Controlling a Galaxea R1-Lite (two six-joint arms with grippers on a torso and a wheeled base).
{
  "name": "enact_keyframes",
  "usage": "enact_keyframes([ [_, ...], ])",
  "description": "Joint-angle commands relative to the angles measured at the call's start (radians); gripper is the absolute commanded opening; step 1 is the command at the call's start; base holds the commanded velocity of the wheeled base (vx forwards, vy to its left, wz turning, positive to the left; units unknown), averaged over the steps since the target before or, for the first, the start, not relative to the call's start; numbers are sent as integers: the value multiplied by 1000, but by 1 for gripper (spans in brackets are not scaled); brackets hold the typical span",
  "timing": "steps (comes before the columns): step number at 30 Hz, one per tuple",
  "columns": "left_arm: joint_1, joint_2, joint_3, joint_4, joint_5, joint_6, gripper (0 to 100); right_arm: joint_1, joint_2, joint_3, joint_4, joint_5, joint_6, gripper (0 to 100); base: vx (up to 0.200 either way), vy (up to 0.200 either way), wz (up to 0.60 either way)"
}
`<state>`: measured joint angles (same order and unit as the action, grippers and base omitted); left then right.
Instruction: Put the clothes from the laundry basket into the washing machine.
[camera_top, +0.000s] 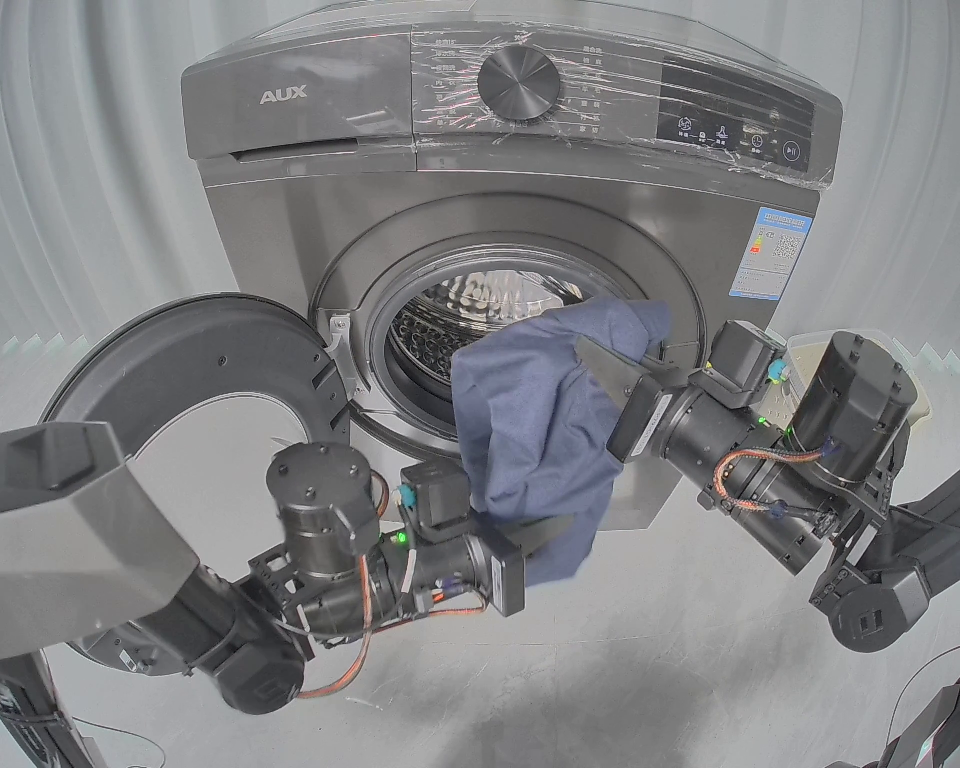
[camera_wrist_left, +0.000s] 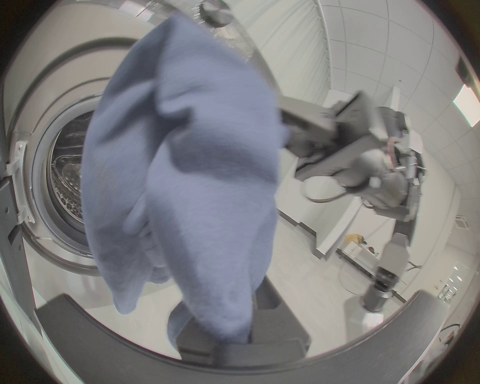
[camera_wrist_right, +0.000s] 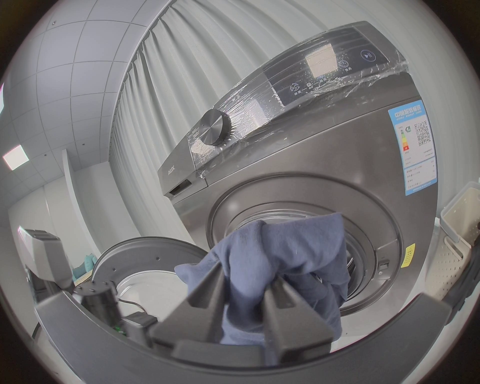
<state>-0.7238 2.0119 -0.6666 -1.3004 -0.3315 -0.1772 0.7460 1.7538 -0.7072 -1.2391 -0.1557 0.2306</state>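
Right gripper (camera_wrist_right: 247, 278) loosening on blue garment (camera_wrist_right: 295, 245)

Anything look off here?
Minor only: wrinkled clear plastic film wraps the control panel of the washing machine. Otherwise, the blue garment hangs between the left gripper and right gripper in front of the open drum, not yet inside.

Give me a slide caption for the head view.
Left gripper and right gripper hold a blue garment before the washing machine, its door open.
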Motion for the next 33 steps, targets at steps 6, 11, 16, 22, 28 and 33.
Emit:
enact_keyframes([
  [6, -62, -229, 162, -30, -9, 1, 0, 0, 21, 66, -11, 38, 44, 100, 0, 0, 0],
  [11, -6, -232, 162, -92, -15, -4, 0, 3, 15, 104, -6, 39, 41, 100, 0, 0, 0],
  [16, 32, -211, 163, -155, -8, -5, 0, -33, 10, 124, -2, 35, 35, 100, 0, 0, 0],
  [22, 67, -200, 162, -244, 3, -5, 0, -103, -30, 169, 61, 38, 30, 100, 0, 0, 0],
  [28, 76, -229, 170, -246, 3, -4, 0, -149, -23, 242, 64, 41, 6, 100, 0, 0, 0],
  [33, 89, -232, 163, -246, 2, -7, 0, -189, -22, 290, 66, 44, 4, 100, 0, 0, 0],
])
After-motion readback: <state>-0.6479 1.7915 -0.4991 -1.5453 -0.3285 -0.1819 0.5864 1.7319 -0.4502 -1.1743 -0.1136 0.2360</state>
